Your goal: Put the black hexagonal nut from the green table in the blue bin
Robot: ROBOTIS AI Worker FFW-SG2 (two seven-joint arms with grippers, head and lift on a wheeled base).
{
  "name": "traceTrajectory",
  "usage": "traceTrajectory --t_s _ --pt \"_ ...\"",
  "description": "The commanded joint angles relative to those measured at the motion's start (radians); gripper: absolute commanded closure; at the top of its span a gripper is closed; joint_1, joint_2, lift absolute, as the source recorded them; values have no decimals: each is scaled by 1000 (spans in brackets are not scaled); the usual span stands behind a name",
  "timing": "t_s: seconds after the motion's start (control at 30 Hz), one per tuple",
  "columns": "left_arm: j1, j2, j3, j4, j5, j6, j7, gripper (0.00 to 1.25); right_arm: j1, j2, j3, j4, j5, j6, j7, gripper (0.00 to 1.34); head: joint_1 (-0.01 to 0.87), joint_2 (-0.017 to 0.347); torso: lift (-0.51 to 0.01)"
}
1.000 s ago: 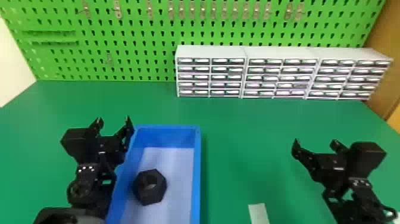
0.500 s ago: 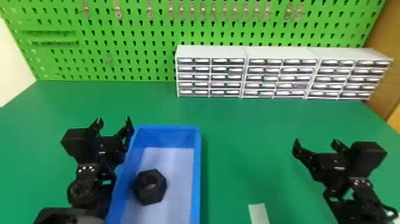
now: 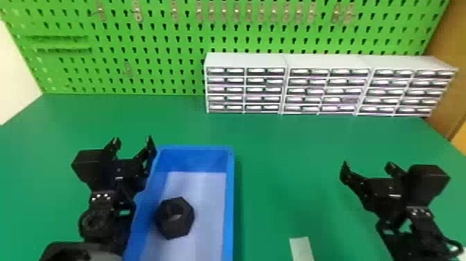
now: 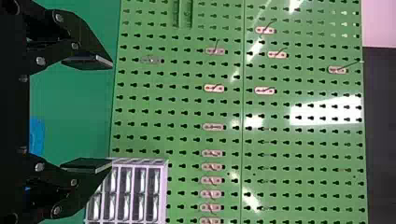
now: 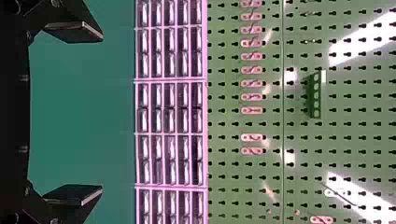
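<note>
Black hexagonal nut [image 3: 173,226]: pos. OK, inside blue bin [image 3: 229,208], so task judged complete. L gripper [image 3: 133,140]: empty, fingers wide apart, set just outside bin's L long wall, near its far L corner. Step in hand, judged: hold clear, then park. For a good finish, keep fingers spread, stay above rim during any lateral travel, then move off toward tabletop's L edge. Caution: L wrist & forearm run close alongside the L wall; a low sweep toward ctr could hook the rim & drag the bin. Do not regrip the nut. Nut condition: matte black, thick hex body w/ large round ctr hole, hole facing up, dark inside. Lies flat, nearer L wall than R; contact w/ wall: can't tell. Orientation looks stable, no correction req'd. R gripper [image 3: 367,166]: idle, empty, fingers wide, toward R edge of green table [image 3: 294,145], well apart from bin. Beyond: drawer units [image 3: 248,60] at tabletop's far edge, R of ctr, w/ green pegboard [image 3: 166,73] behind.
</note>
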Motion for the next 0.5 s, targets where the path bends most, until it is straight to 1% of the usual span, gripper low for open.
traceTrajectory --t_s 0.0,0.47 --pt "1 0 2 0 2 -1 0 501 1 1 2 0 0 0 0 154 657 57 -95" --pt "1 0 2 0 3 -1 2 501 1 1 13 0 0 -6 0 154 657 57 -95"
